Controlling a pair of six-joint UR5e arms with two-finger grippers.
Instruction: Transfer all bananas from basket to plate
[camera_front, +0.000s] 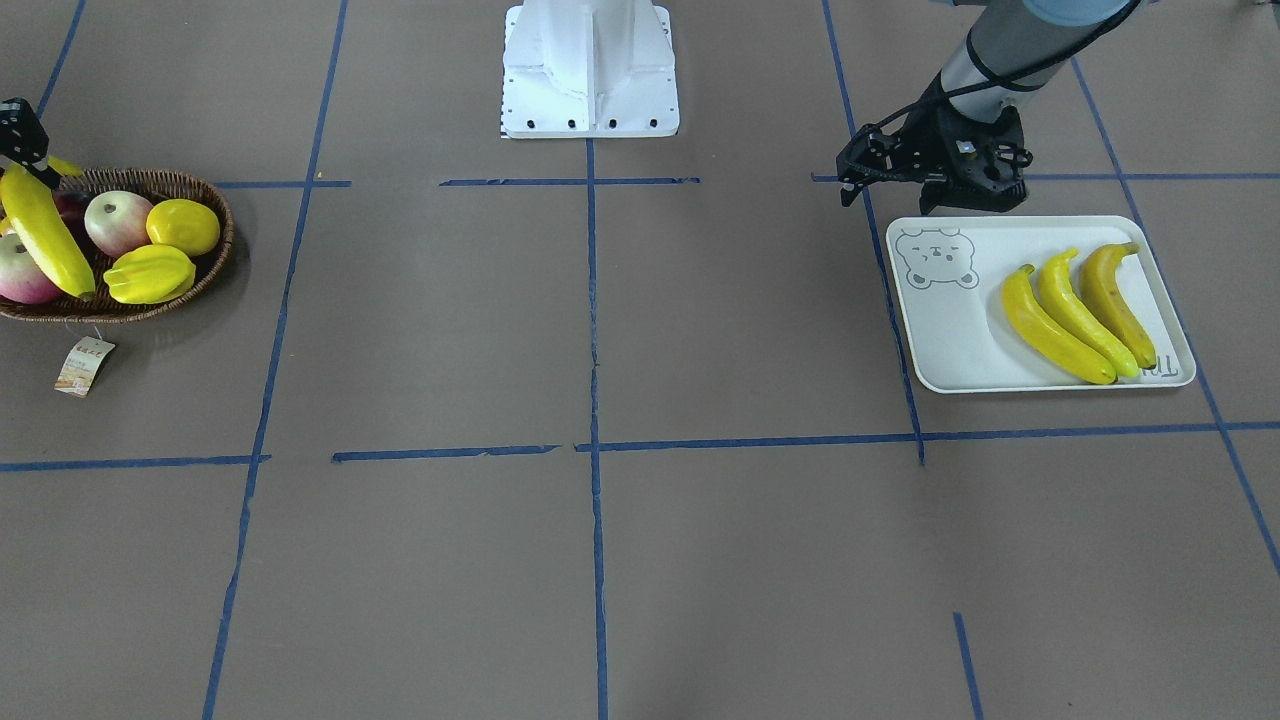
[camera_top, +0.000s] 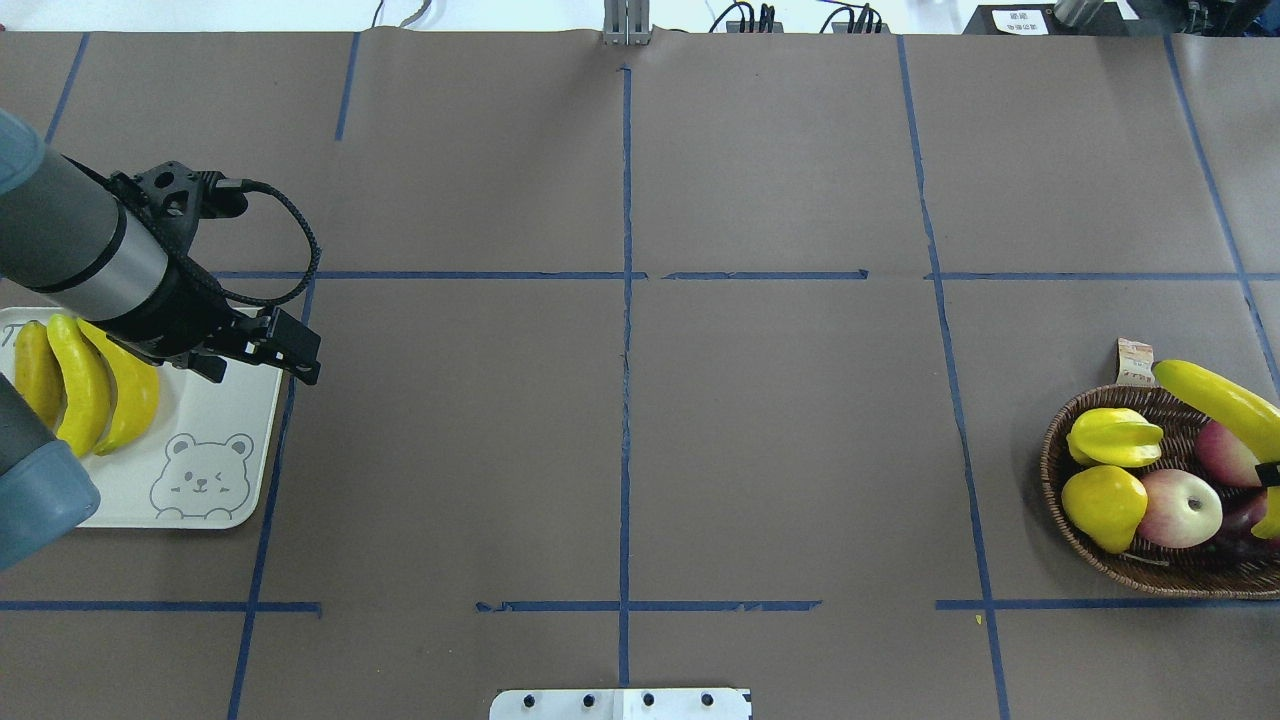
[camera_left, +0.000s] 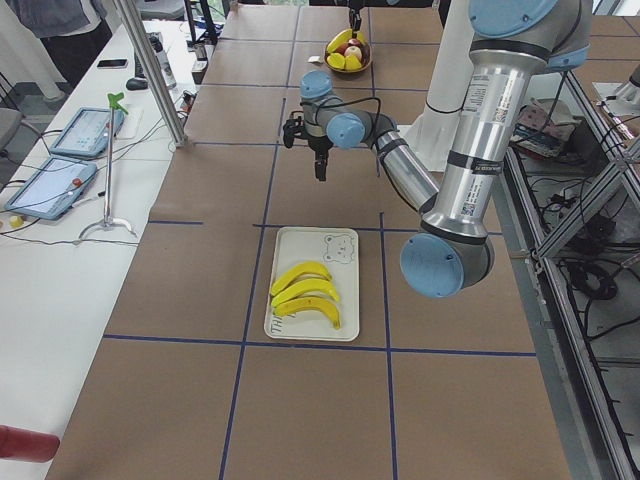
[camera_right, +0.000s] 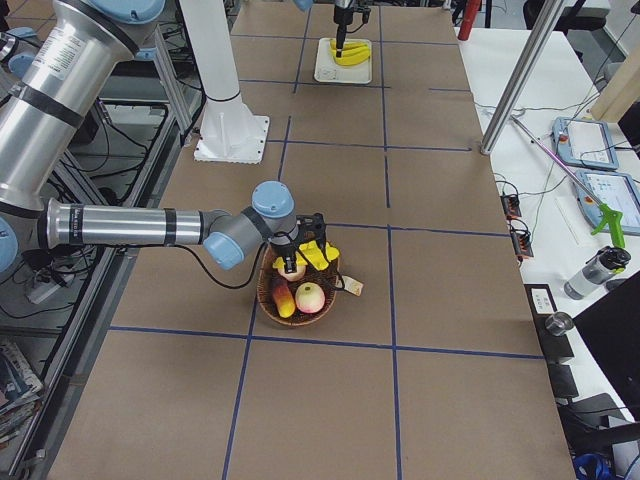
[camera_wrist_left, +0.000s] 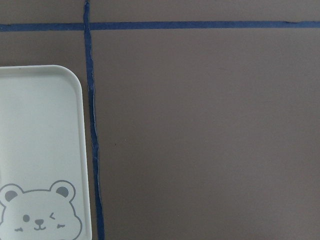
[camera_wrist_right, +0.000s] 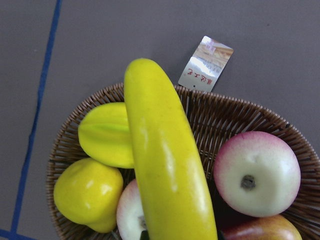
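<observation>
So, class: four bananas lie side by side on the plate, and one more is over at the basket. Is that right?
Not quite. The plate holds three bananas, not four, as the exterior front-facing view shows. The rest stands: they lie side by side, and one more banana is at the basket.

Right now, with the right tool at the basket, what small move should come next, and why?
Probably raise the right tool straight up. It seems to grip the last banana near its middle, and the banana lies across other fruit and over the basket rim. Three bananas are already on the plate, so this one should clear the basket first.
</observation>
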